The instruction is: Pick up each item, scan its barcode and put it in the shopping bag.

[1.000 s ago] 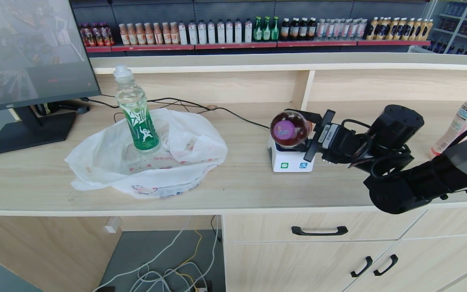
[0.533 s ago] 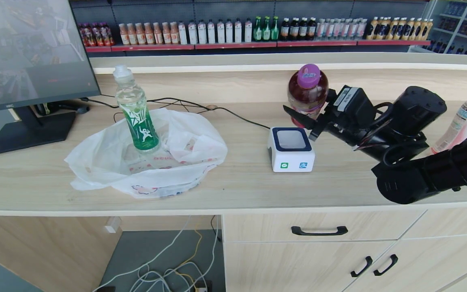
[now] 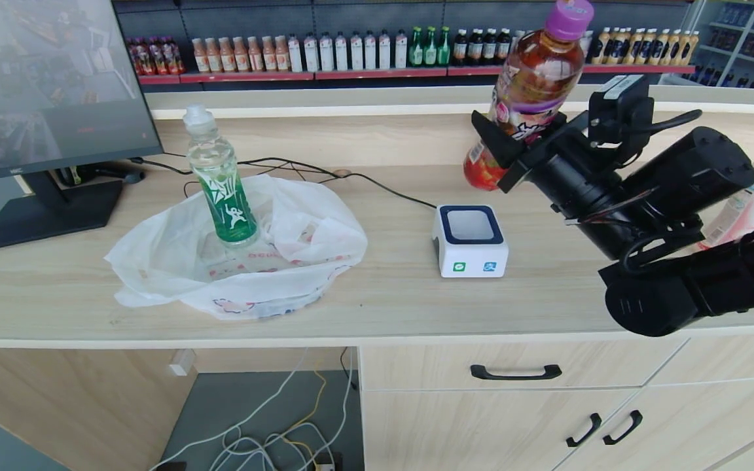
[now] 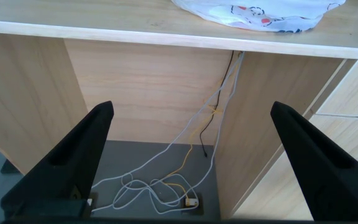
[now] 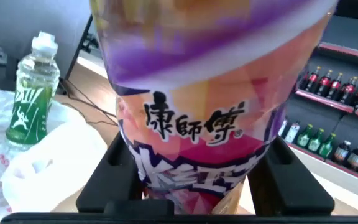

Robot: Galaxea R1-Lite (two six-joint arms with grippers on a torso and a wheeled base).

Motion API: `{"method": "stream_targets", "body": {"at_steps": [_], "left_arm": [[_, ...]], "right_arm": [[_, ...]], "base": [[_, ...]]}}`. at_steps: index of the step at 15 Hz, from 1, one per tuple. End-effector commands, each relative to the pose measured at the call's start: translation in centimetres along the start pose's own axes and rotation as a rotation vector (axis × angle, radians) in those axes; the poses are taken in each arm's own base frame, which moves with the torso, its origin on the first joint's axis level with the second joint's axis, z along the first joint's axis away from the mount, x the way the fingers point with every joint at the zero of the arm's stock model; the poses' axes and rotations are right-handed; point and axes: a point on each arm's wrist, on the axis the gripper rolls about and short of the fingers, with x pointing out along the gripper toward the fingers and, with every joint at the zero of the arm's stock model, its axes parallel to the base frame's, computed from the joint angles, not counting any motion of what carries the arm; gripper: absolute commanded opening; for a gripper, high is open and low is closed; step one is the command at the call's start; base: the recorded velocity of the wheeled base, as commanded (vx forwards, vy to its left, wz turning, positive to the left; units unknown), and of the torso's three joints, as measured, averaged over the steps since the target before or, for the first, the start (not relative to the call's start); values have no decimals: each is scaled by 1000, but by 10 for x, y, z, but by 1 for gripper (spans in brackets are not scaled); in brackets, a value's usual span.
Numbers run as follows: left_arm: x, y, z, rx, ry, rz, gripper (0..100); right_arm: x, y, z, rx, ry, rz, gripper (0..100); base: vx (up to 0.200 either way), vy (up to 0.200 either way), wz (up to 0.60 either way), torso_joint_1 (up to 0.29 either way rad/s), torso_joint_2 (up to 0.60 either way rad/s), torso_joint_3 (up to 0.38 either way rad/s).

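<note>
The right gripper [image 3: 511, 156] is clamped on the tea bottle [image 3: 529, 91], with its black fingers pressed to either side of the label low on the body. The bottle is held in the air above the desk [image 3: 377, 301], tilted so that its purple cap leans up and towards the robot's right; its base hangs over the far part of the desk, behind and a little to the right of the scanner [image 3: 469, 241], and clear of it. The scanner sits on the desk with its window facing up. The shopping bag [image 3: 239, 261] lies open on the desk to the left of the scanner, well apart from it; a green bottle [image 3: 220, 180] stands upright inside the bag. The left gripper [image 4: 188, 165] hangs below the desk's front edge with its fingers spread wide apart, facing the opening under the desk where cables [image 4: 160, 183] lie on the floor. A monitor [image 3: 43, 85] stands at the far left of the desk; a pink bottle [image 3: 753, 196] stands at the right edge, behind the right arm; a shelf [image 3: 416, 70] of drinks runs along the back wall.
</note>
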Motion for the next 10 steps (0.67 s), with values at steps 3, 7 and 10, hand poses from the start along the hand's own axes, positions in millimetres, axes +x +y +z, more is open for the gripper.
{"method": "stream_targets", "body": {"at_steps": [3,7,10], "left_arm": [[0,0,0,0,0,-2,100],[0,0,0,0,0,-2,100],[0,0,0,0,0,0,100]], "right_arm": [[-9,1,14,113,-3,-27,0],[-11,1,21,165,-12,-116,0],[-14,12,26,231,4,-181,0]], "base": [[0,0,0,0,0,0],[0,0,0,0,0,0],[0,0,0,0,0,0]]}}
